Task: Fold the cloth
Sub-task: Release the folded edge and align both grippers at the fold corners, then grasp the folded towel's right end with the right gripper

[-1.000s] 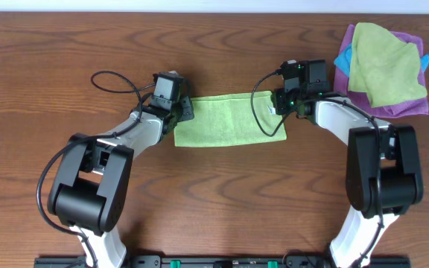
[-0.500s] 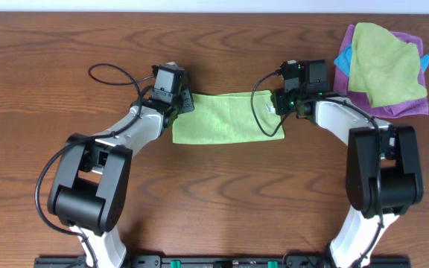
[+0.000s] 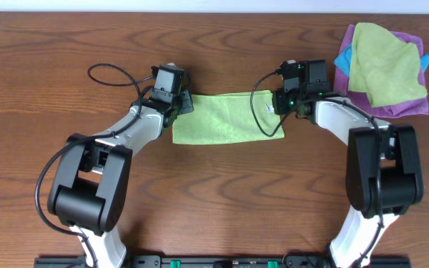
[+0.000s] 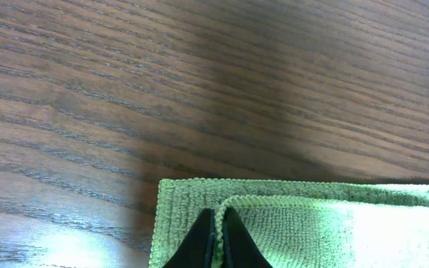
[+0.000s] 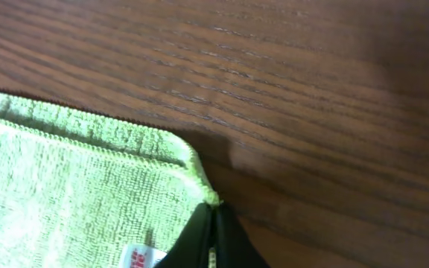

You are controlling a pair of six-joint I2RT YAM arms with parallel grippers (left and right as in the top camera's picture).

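Note:
A light green cloth (image 3: 228, 117) lies flat as a long folded strip at the table's middle. My left gripper (image 3: 184, 103) is at its far left corner, shut on the upper layer's edge (image 4: 216, 216); the lower layer shows beneath it. My right gripper (image 3: 278, 104) is at the far right corner, shut on the cloth's corner (image 5: 208, 196). A white tag (image 5: 138, 256) shows on the cloth next to the right fingers.
A pile of cloths (image 3: 382, 67), green over purple and blue, lies at the far right. Bare brown wooden table (image 3: 222, 193) runs round the cloth. A black cable (image 3: 110, 74) loops behind the left wrist.
The left gripper has carried the cloth's top layer toward the far edge, and the strip has shifted slightly away from me. Little has moved in the last half second.

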